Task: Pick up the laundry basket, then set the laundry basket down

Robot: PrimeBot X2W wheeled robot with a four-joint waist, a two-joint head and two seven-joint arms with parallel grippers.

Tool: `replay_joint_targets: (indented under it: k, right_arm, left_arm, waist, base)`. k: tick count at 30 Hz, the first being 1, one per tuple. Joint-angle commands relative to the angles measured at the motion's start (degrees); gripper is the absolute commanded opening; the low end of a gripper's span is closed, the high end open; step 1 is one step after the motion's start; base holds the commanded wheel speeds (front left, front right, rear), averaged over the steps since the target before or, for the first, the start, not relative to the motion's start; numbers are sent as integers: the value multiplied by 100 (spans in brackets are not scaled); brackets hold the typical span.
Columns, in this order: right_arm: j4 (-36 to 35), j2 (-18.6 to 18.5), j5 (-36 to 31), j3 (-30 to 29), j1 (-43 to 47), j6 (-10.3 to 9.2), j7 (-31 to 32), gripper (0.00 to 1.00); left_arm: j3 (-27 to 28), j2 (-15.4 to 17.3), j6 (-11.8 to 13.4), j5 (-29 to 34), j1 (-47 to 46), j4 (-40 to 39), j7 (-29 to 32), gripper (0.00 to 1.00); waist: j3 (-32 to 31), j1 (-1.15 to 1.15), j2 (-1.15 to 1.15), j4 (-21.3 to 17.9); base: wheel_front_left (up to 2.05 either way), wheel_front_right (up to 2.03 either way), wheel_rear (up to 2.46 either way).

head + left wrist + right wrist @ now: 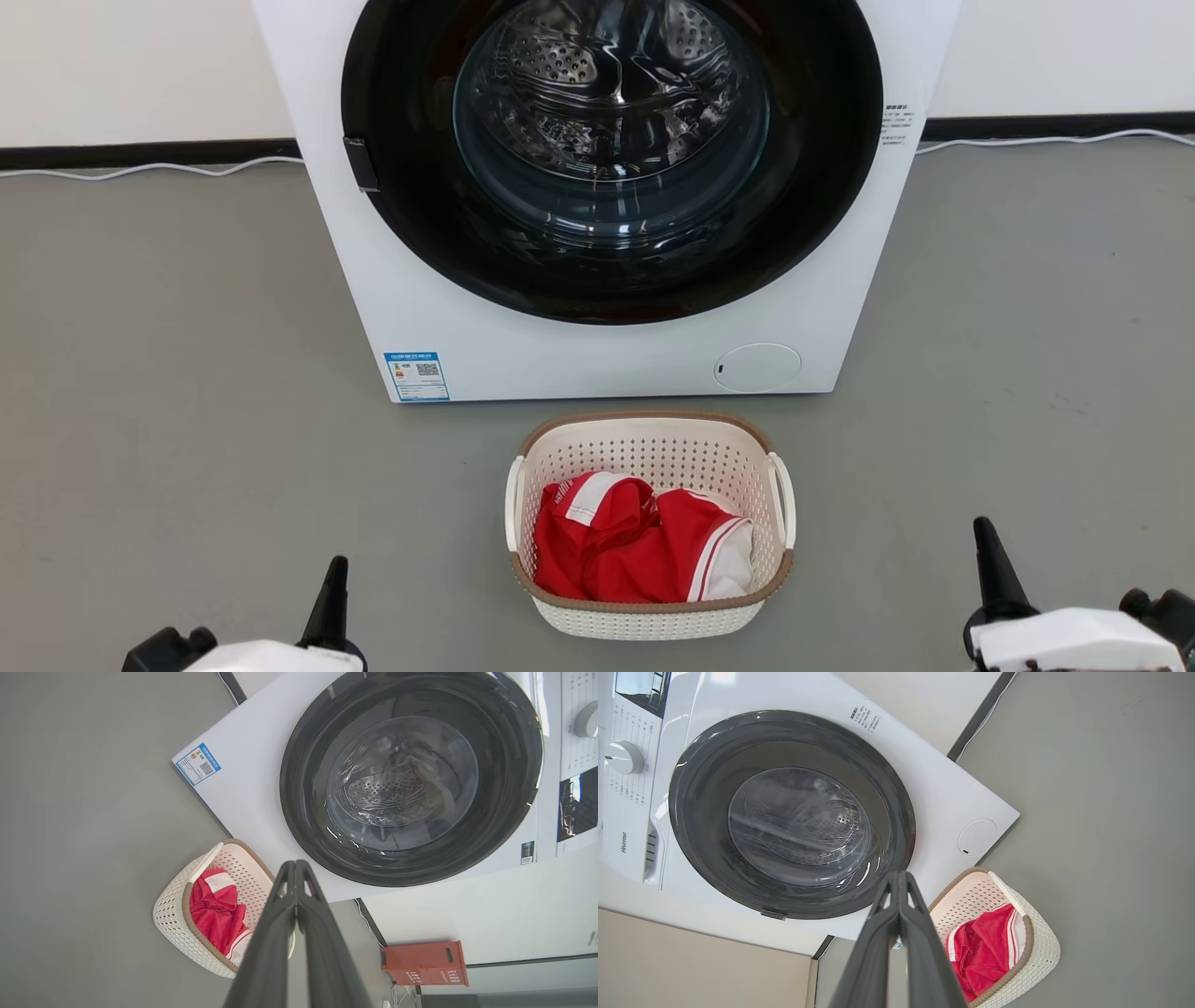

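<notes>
Cream-white perforated plastic laundry basket (651,619): sat on the floor just in front of the white front-loading washer (523,345), holding red-and-white cloth (625,551).
Handling: I judged it light, stiff-walled, easy to tip.
White side handles (513,504): my best holds, one each side.
My left gripper (336,569): fingers pressed together, empty, farther from the washer.
My right gripper (985,537): likewise closed, empty.

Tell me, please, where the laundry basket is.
Head view, lower centre: the laundry basket sits on the floor just before the washer.
</notes>
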Motion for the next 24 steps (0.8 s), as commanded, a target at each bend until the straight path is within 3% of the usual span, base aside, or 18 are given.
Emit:
replay_joint_targets:
  k: [1, 24]
  right_arm:
    - [-219, -50, 211, 82, -327, 26, 58, 0]
    - [-340, -58, 1950, 57, -495, 34, 453, 0]
  left_arm:
    - [141, 50, -74, -178, -353, -194, 44, 0]
    - [310, 72, -232, -1584, -545, -378, 449, 0]
  waist:
    - [3, 0, 0, 3]
    - [49, 0, 0, 44]
  base:
    - [0, 0, 0]
    - [0, 0, 0]
